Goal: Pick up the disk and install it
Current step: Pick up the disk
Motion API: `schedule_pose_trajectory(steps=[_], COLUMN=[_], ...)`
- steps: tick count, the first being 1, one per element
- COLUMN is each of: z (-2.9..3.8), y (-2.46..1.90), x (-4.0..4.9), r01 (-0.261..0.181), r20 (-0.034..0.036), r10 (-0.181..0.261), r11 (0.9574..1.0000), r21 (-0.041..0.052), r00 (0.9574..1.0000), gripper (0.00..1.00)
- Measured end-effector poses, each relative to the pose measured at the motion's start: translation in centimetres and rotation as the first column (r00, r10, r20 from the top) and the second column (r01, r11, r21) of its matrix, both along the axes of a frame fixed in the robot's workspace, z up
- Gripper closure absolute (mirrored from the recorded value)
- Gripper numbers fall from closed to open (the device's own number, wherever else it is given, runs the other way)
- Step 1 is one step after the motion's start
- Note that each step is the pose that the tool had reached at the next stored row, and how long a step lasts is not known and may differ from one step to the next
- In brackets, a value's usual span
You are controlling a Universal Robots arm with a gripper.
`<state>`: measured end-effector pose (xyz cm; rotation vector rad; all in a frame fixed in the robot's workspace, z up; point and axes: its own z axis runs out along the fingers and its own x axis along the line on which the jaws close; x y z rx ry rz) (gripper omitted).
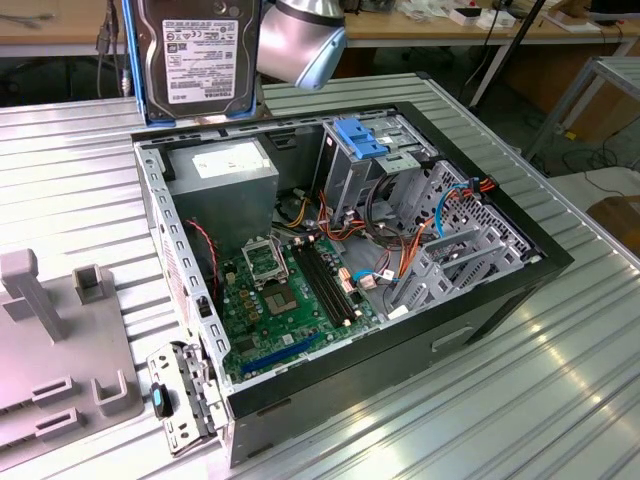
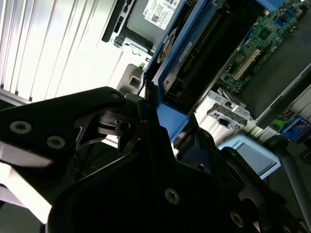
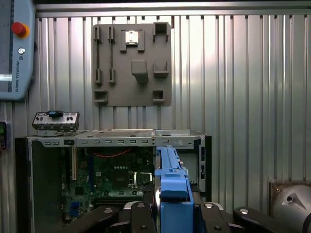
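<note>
Item: disk (image 1: 198, 55) | Location: aloft, on edge, over far side of open computer case (image 1: 480, 320) on tabletop (image 1: 520, 400) | End effector (image 3: 172, 206): clamped on blue carrier rail (image 3: 167, 170) | Handling (judged): rigid, dense, shock-sensitive, smooth-sided; best gripped by rail edges, not label face.

The disk (image 1: 197, 55) hangs above the computer case (image 1: 400, 365).

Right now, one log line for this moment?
stage: holding | fingers: shut on disk | disk: raised on edge above open computer case | install: not yet done
</note>
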<state>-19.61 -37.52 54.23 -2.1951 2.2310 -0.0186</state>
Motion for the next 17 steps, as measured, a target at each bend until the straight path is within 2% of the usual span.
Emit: schedule_pose_trajectory(steps=[3,9,11,15,17], z=[-0.01,-0.11,-0.16,-0.3,-0.31], y=[0.0,0.0,-0.16,-0.21,-0.21], x=[1.12,4.7,5.33,8.53,8.9], r01=[0.0,0.0,0.001,0.001,0.001], r20=[0.0,0.0,0.0,0.0,0.0], r10=[0.0,0.0,-0.001,-0.001,-0.001], r11=[1.0,1.0,1.0,1.0,1.0], r21=[-0.0001,-0.0001,0.0,0.0,0.0], r00=[1.0,1.0,1.0,1.0,1.0], gripper=[0.63,0.63,0.63,0.63,0.63])
